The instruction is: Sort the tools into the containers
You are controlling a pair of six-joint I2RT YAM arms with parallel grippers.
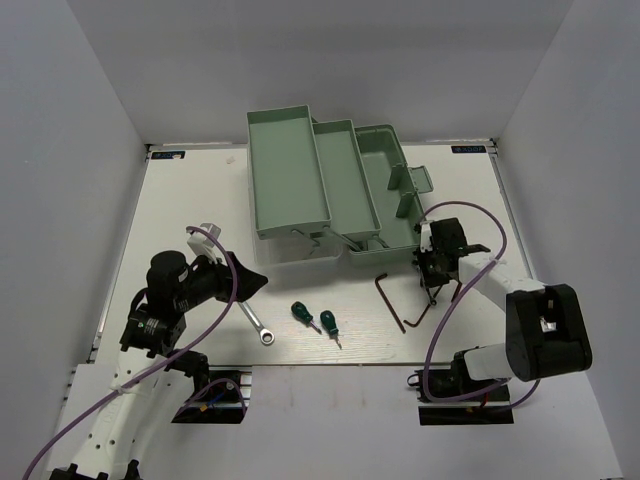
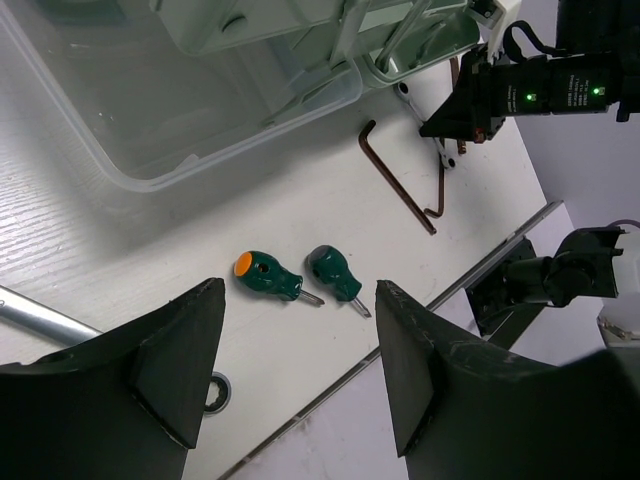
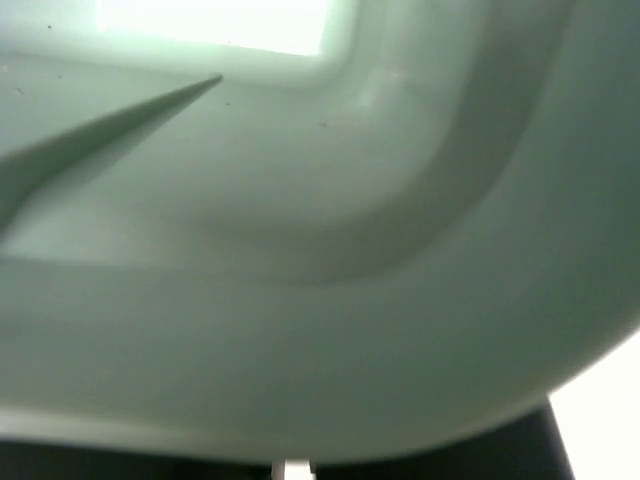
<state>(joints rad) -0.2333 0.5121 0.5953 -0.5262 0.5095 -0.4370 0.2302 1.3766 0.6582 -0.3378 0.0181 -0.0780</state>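
The mint-green toolbox stands open at the back, its trays fanned out. Two green-handled screwdrivers lie near the front edge, and show in the left wrist view. The long wrench lies left of them. My left gripper is open and empty, hovering above the long wrench. Three dark hex keys lie at the right. My right gripper points down by the toolbox's right front corner, apparently shut on the short wrench.
The right wrist view is filled by the toolbox wall, very close. The table's front edge runs just past the screwdrivers. White walls enclose the table on three sides.
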